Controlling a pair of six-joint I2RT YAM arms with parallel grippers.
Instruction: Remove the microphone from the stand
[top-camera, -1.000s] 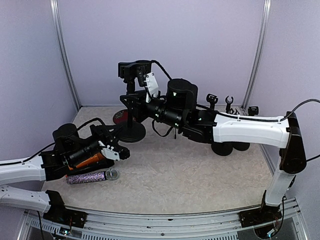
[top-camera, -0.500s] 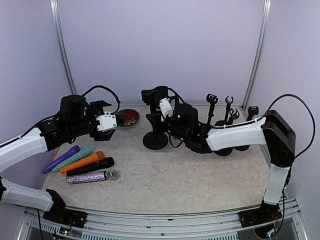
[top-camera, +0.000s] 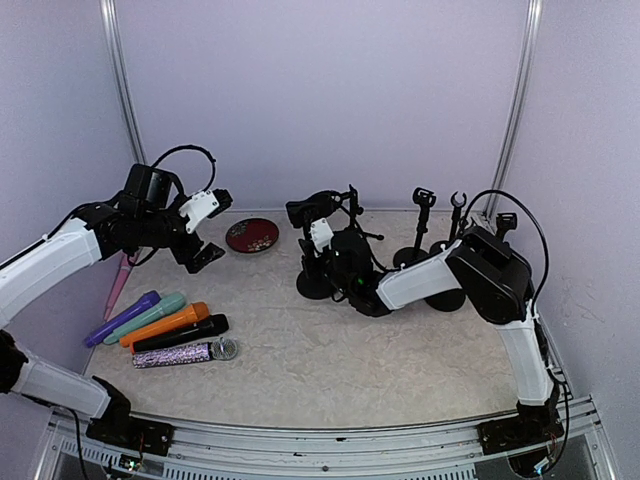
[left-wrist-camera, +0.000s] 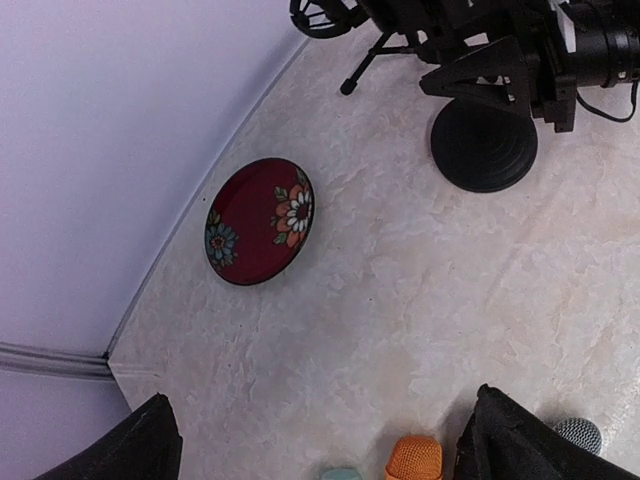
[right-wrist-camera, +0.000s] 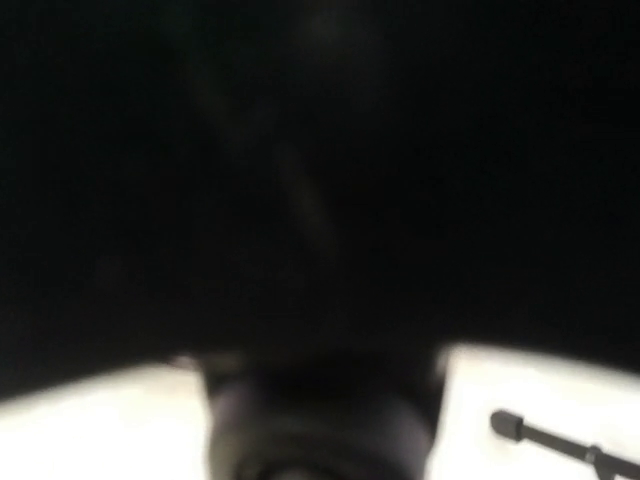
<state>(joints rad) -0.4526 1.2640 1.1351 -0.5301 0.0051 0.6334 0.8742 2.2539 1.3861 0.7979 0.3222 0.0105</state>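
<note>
The black microphone (top-camera: 180, 332) lies flat on the table in a row with purple (top-camera: 122, 318), teal (top-camera: 147, 317), orange (top-camera: 166, 324) and glittery (top-camera: 185, 353) ones. My left gripper (top-camera: 205, 232) hangs open and empty above and behind that row; the left wrist view shows its fingertips (left-wrist-camera: 150, 445) wide apart over the orange head (left-wrist-camera: 415, 458). My right gripper (top-camera: 322, 242) is shut on the pole of a black stand (top-camera: 318, 285) at mid-table, and I see no microphone in it. The right wrist view is dark and blurred, showing the stand's head close up and, at the lower right, a stand's thin arm.
A red flowered plate (top-camera: 252, 235) lies behind the left gripper. Several empty black stands (top-camera: 425, 230) cluster at the back right. A pink microphone (top-camera: 118, 285) lies along the left wall. Walls close in the left, back and right.
My left gripper opened, left the black microphone in the row and moved back to the left. My right arm folded in, lowering the stand rightward to mid-table.
</note>
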